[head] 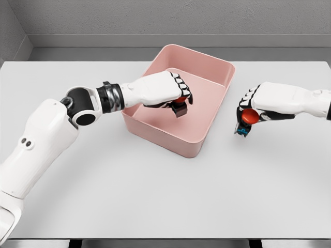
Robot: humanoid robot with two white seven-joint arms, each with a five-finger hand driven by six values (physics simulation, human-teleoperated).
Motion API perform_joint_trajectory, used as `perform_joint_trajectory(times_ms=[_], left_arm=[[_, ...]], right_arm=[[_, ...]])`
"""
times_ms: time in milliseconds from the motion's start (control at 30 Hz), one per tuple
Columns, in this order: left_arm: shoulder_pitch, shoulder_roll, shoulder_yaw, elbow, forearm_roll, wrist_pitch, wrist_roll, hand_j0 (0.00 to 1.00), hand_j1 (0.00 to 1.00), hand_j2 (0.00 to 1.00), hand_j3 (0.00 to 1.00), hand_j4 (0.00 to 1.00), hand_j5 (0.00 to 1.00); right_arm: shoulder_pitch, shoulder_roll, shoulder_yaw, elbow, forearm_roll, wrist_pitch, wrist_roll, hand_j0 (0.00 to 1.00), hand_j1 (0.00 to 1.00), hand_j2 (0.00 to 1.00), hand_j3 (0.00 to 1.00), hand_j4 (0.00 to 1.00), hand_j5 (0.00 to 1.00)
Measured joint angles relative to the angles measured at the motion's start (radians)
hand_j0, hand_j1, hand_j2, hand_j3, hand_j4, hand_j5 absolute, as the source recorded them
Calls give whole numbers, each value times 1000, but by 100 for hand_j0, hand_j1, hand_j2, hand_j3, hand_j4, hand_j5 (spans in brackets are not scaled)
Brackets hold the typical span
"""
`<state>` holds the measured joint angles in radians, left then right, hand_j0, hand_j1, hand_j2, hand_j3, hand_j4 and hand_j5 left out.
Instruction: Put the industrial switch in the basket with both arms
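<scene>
Left hand (164, 89) is hovering inside the pink basket (217, 67), fingers curled around a red-buttoned industrial switch (179, 105). Right hand (258, 106) is gripping a second switch (248, 118) above the table (155, 196), just beside the basket. These look rigid, compact, light; gripping the body below the button seems safest.

One pink basket (178, 142) sits on one white table (155, 206). Two switches with red buttons are visible: one (179, 106) over the basket, one (247, 120) to the right of it. Two white robot hands appear, the left hand (160, 89) and the right hand (269, 101).
</scene>
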<state>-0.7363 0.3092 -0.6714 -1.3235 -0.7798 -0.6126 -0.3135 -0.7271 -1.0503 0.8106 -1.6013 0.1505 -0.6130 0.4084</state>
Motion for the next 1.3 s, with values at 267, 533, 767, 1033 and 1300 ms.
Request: perform_joint_trajectory(times_ms=[267, 533, 767, 1033, 1300], left_arm=[[-2, -1, 0, -4, -1, 0, -3, 85, 85, 85, 85, 85, 85], [-2, -5, 0, -7, -1, 0, -20, 100, 100, 100, 100, 100, 100], [-15, 12, 0, -42, 24, 0, -25, 100, 100, 100, 100, 100, 100], [-17, 489, -125, -312, 407, 0, -54, 100, 100, 100, 100, 100, 100], [11, 680, -134, -354, 467, 0, -54, 100, 100, 100, 100, 100, 100]], right_arm=[[-17, 13, 0, 0, -18, 0, 0, 40, 40, 40, 40, 40, 40], [-38, 33, 0, 0, -24, 0, 0, 40, 40, 40, 40, 40, 40], [-52, 51, 1, 6, -25, 0, 1, 40, 40, 40, 40, 40, 40], [-72, 78, 3, 8, -26, 0, 3, 40, 40, 40, 40, 40, 40], [-97, 115, 6, 10, -25, 0, 4, 39, 39, 39, 39, 39, 39]])
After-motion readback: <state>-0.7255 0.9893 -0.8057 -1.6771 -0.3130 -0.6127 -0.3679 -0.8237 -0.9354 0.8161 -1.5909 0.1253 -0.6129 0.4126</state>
